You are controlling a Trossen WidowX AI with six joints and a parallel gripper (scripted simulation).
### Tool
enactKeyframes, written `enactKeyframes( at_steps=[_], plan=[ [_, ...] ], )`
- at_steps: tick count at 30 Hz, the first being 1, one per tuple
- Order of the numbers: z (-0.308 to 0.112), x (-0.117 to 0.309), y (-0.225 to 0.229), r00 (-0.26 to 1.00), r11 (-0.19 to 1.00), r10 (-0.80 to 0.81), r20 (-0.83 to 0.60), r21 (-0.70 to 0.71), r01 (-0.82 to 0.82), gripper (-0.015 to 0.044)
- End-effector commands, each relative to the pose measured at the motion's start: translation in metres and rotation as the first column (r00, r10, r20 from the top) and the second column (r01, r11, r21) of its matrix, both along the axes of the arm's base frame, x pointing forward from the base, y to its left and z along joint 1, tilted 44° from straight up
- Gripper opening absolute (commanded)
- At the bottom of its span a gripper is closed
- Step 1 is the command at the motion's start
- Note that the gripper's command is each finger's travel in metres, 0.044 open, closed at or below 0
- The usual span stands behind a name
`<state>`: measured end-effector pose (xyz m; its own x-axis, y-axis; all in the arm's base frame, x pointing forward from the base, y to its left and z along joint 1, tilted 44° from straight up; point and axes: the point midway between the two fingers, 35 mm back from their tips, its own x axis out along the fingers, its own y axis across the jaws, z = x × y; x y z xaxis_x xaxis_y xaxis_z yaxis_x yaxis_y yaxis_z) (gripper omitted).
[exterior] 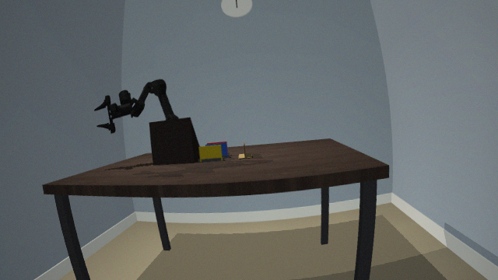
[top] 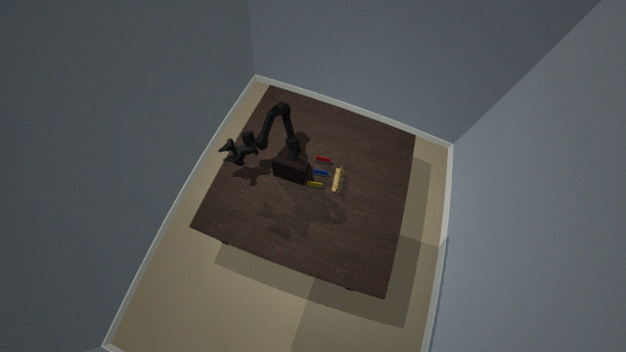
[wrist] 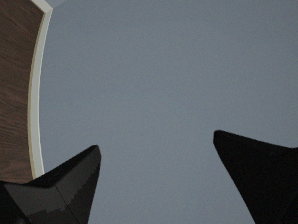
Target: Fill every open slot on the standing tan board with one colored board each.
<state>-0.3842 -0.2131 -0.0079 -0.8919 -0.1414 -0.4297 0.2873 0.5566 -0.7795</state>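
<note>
Table: boards seemingly behind pincer [top: 226, 154] [exterior: 96, 117] [wrist: 157, 139].

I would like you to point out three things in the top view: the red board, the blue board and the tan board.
Red board [top: 323, 159]: top view, middle of its face.
Blue board [top: 321, 172] [exterior: 224, 149]: top and exterior views, its face.
Tan board [top: 337, 179] [exterior: 244, 150]: top and exterior views, its upright part.
</note>
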Motion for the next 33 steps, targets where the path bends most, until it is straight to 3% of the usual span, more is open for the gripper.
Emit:
enactKeyframes(
  at_steps=[1, 8, 13, 20, 22, 30, 33],
  plan=[
    [-0.001, 0.001, -0.002, 1.000, 1.000, 0.007, 0.006, 0.000, -0.007, 0.0374],
    [-0.030, 0.069, -0.087, 0.941, 0.968, 0.248, 0.232, -0.020, -0.250, 0.0190],
    [-0.045, 0.117, -0.122, 0.862, 0.930, 0.351, 0.364, -0.030, -0.366, 0.0186],
    [-0.067, 0.232, -0.159, 0.630, 0.830, 0.452, 0.632, -0.037, -0.557, 0.0186],
    [-0.068, 0.244, -0.161, 0.604, 0.818, 0.454, 0.655, -0.038, -0.574, 0.0186],
    [-0.069, 0.384, -0.144, 0.320, 0.687, 0.353, 0.879, -0.011, -0.727, 0.0186],
    [-0.066, 0.408, -0.135, 0.277, 0.665, 0.304, 0.911, 0.005, -0.747, 0.0186]
  ],
)
